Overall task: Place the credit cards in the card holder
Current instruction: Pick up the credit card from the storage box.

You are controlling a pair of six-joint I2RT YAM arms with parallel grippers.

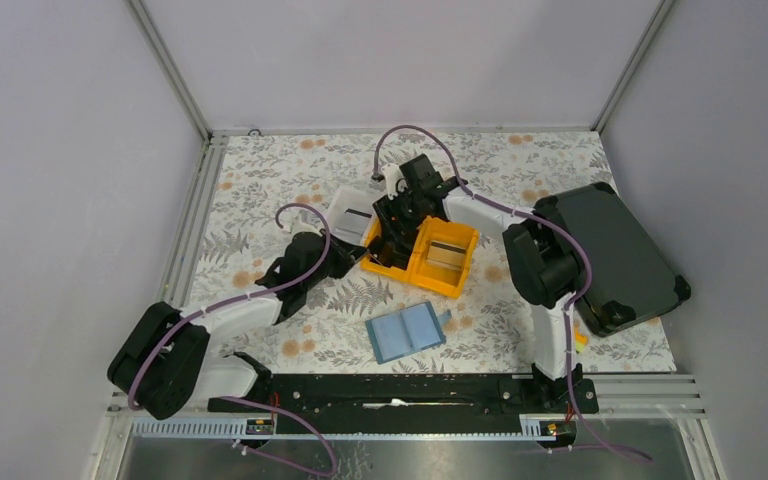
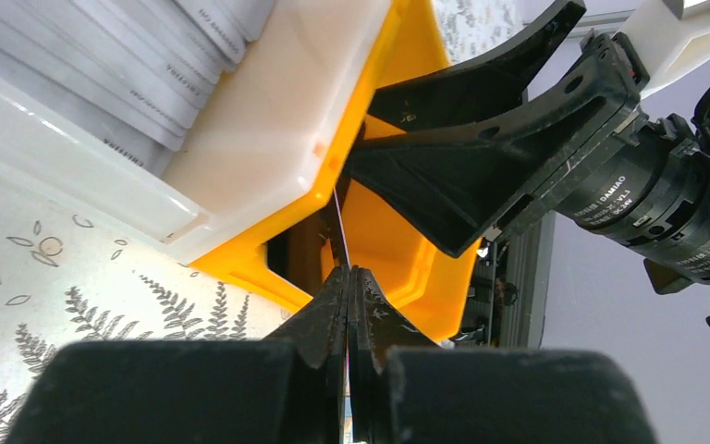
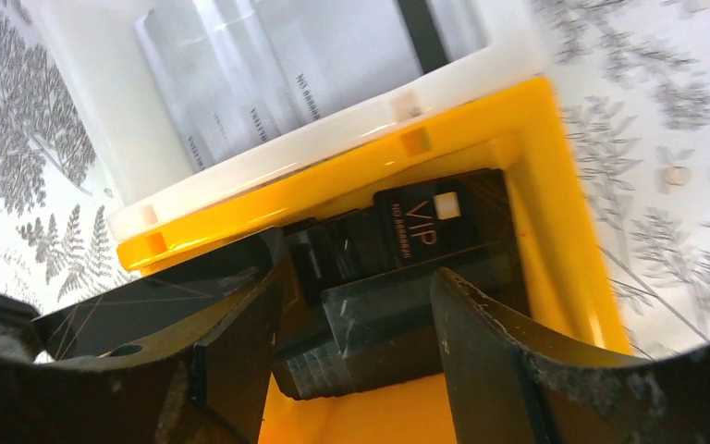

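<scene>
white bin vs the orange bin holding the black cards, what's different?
Colour: the white bin is white plastic, the orange bin bright orange.
Contents: the white bin holds pale cards; the orange bin holds black cards, the top one marked VIP.
Access: the right pincer reaches into the orange bin, fingers apart either side of the stack; no pincer is in the white bin.
Shared: both are open-topped, rims side by side.
</scene>
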